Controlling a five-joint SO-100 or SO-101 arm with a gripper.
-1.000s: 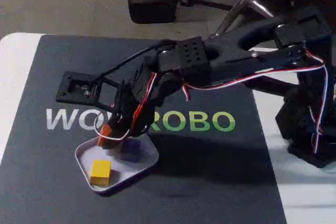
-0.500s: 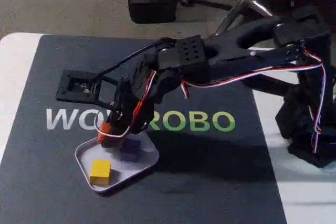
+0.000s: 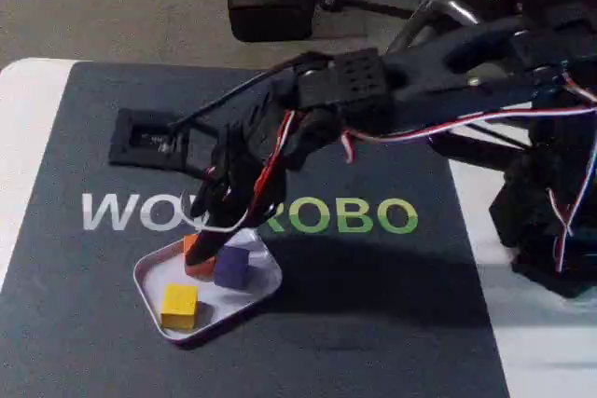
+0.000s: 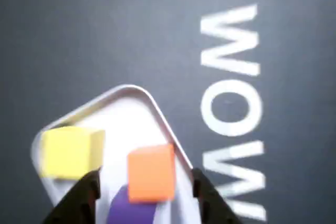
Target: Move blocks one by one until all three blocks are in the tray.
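The tray (image 3: 256,294) is sitting on the dark mat (image 3: 392,323), just below the white "WOW" lettering (image 3: 126,212), and everything here is best placed against it. Going left to right in the fixed view, the yellow block (image 3: 179,306) is lying inside the tray toward its near left corner, the orange block (image 3: 197,255) is resting inside at the far rim, and the purple block (image 3: 231,267) is sitting just to the right of the orange one, the two looking as if they are touching. The gripper (image 3: 207,230) is hanging right above the orange block at the tray's far edge, with the black arm (image 3: 438,95) reaching in from the right, well beyond the tray. In the wrist view the yellow block (image 4: 70,151) is showing at the tray's (image 4: 126,92) left side, the orange block (image 4: 151,172) is lying between the two dark fingers (image 4: 207,195), and the purple block (image 4: 131,209) is peeking out beneath it at the bottom edge. The jaws are standing apart, one on each side of the orange block with a gap showing on both sides, gripping nothing.
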